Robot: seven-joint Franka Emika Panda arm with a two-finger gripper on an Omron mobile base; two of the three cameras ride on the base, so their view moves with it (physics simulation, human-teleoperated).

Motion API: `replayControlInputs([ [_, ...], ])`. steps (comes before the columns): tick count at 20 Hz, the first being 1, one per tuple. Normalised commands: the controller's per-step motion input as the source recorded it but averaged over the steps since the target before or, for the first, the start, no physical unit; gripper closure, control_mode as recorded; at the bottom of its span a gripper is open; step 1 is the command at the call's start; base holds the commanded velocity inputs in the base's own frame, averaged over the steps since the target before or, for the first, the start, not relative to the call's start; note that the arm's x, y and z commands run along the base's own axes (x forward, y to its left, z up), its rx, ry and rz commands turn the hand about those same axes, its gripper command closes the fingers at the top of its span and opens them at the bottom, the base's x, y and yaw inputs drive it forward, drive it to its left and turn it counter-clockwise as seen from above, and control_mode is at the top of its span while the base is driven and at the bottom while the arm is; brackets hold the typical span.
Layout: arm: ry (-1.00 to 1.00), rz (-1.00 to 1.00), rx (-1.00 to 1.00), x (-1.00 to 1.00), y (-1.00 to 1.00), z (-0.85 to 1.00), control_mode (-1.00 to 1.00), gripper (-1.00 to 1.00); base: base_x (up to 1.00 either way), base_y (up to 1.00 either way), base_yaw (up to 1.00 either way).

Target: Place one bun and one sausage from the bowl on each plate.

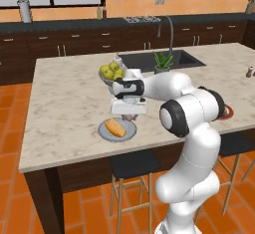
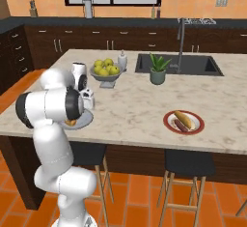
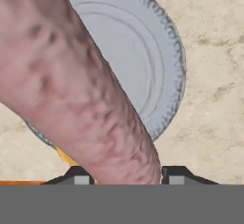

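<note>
Your gripper (image 3: 125, 179) pinches the slim pink sausage (image 3: 81, 94); lower it beside the yellow-orange bun (image 1: 115, 127) on the round grey-blue plate (image 3: 157, 66).

From behind the arm's right side, the robot's own elbow covers most of the grey plate (image 2: 83, 120), leaving a sliver of rim and a scrap of orange that is probably the bun (image 2: 71, 122). Looking along the hand, the pink sausage (image 3: 81, 89) runs off the top and left edges and blocks the plate's left half. From the left, the fingertips of the gripper (image 1: 130, 116) show just below the hand's body, and the red-rimmed plate (image 1: 228, 113) is mostly tucked behind the forearm.
</note>
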Motion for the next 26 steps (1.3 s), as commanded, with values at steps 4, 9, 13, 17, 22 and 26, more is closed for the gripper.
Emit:
replayControlInputs([
  [4, 0.0, -0.04, 0.0, 0.21, 0.0, -0.29, -1.0, 1.0, 0.0, 0.0, 0.0],
  [9, 0.03, 0.0, 0.0, 0.01, 0.0, -0.17, -1.0, 1.0, 0.0, 0.0, 0.0],
  [13, 0.0, 0.0, 0.0, 0.01, 0.0, -0.4, -1.0, 1.0, 0.0, 0.0, 0.0],
  [17, 0.0, 0.0, 0.0, 0.05, 0.0, -0.15, -1.0, 1.0, 0.0, 0.0, 0.0],
  [22, 0.0, 0.0, 0.0, 0.06, 0.0, -0.07, -1.0, -1.0, 0.0, 0.0, 0.0],
  [26, 0.0, 0.0, 0.0, 0.0, 0.0, 0.0, -1.0, -1.0, 0.0, 0.0, 0.0],
])
